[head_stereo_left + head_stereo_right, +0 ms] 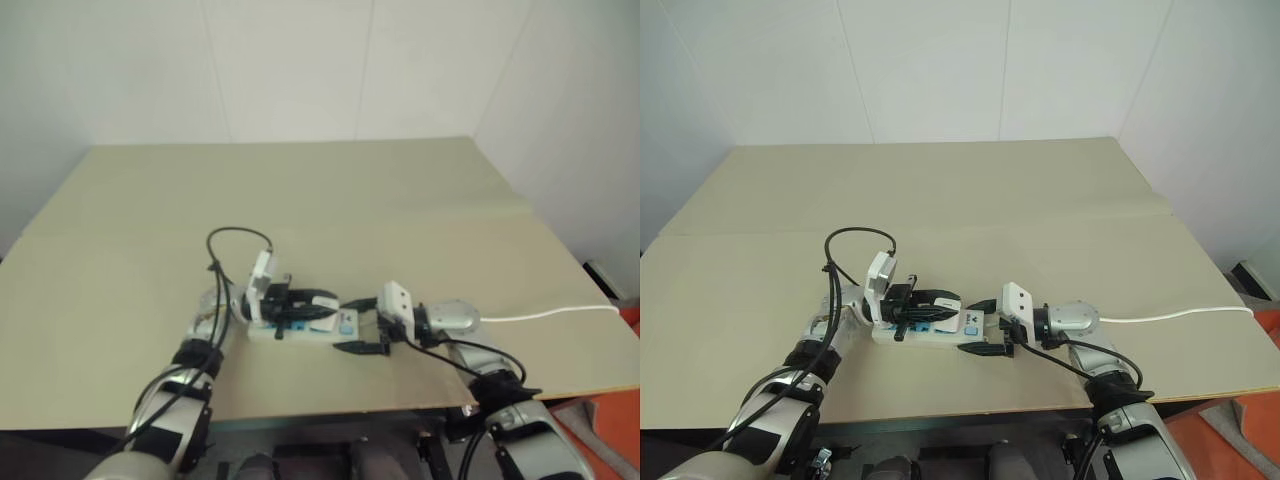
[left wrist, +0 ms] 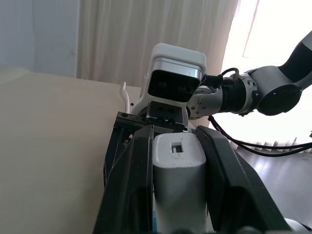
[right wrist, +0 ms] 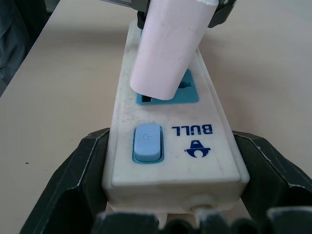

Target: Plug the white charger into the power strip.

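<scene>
Tabletop (image 1: 970,190): left end effector (image 1: 940,303) grips white charger (image 3: 168,48) (tilted) over power strip (image 3: 168,131); right end effector (image 1: 987,327) clasps strip.

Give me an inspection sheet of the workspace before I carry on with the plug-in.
Surface: beige table, bare apart from the job's things.
Job's things: white charger tilted, its lower end at the blue socket face nearest the switch; whether it is seated cannot be told. Power strip lies flat.
Clutter: nothing seen.
Grippers: left gripper shut on the white charger; right gripper has a finger on each side of the power strip's switch end.
Cables: thin white cable runs off the table's right edge.
Surroundings: white walls; red patch of floor at right.
</scene>
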Action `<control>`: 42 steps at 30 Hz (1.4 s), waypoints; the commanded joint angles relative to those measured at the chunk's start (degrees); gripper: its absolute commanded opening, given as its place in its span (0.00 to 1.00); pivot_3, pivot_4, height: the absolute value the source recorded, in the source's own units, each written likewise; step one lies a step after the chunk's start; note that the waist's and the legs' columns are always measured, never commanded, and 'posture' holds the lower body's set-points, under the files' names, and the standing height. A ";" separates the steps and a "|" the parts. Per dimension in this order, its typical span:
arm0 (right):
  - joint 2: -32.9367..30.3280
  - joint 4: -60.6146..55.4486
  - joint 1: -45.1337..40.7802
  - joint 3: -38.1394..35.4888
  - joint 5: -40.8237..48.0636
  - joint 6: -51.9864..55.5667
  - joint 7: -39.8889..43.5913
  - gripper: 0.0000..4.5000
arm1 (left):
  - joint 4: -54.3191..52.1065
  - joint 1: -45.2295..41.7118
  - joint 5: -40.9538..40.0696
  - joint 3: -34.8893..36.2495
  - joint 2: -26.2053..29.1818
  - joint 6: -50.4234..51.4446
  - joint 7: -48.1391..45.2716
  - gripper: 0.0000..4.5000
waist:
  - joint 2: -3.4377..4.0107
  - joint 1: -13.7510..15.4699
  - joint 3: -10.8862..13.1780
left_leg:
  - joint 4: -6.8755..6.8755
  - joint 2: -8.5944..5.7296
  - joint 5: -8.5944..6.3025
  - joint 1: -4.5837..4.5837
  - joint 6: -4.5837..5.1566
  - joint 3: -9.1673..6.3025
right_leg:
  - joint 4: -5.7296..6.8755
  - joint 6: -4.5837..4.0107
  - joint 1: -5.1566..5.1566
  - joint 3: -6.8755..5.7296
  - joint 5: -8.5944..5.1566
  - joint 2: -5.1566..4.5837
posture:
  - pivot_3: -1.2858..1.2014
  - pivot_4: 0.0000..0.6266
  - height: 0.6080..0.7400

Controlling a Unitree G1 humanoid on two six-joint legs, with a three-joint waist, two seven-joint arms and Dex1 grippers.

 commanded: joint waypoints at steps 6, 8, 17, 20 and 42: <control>1.24 0.65 0.69 2.17 -2.02 -0.88 0.19 0.76 | -5.65 1.57 -2.03 -2.75 6.99 -3.36 -0.11 0.23 | -0.01 -0.87 -0.01 | -0.11 0.05 0.00 0.04 0.00 0.01 | 0.00 -0.02 -0.05 0.04 -0.01 0.05 | 0.52 0.24 1.00; 1.54 1.13 0.30 2.22 -2.13 -1.07 0.20 0.76 | -6.74 1.98 -2.85 -3.85 8.67 -3.89 -0.11 0.23 | -0.01 -1.24 -0.01 | -0.12 0.05 0.00 0.01 0.00 0.01 | 0.00 -0.03 -0.08 0.04 -0.01 0.04 | 0.52 0.24 1.00; 1.86 2.66 -0.58 2.59 -2.35 -2.22 0.20 0.76 | -5.97 3.03 -4.53 -3.78 11.98 -5.42 -0.11 0.23 | -0.01 -1.61 0.00 | -0.14 0.08 0.00 0.02 0.00 0.01 | 0.01 -0.05 -0.11 0.04 -0.02 0.07 | 0.52 0.24 1.00; 1.70 2.55 -0.43 2.70 -2.42 -2.32 0.07 0.76 | -5.88 3.66 -4.73 -3.10 12.58 -5.52 -0.11 0.23 | -0.01 -1.62 0.00 | -0.16 0.10 0.00 0.03 0.00 0.01 | 0.02 -0.06 -0.12 0.04 -0.03 0.08 | 0.52 0.24 1.00; 1.87 2.99 -0.34 3.23 -2.96 -2.93 -1.45 0.76 | 0.30 0.35 1.95 -9.70 9.55 -12.72 -0.11 0.23 | 0.00 -1.32 -0.17 | -0.23 0.11 0.00 0.67 0.00 -0.03 | -0.42 -0.02 0.79 -0.03 -0.07 0.08 | 0.52 0.24 1.00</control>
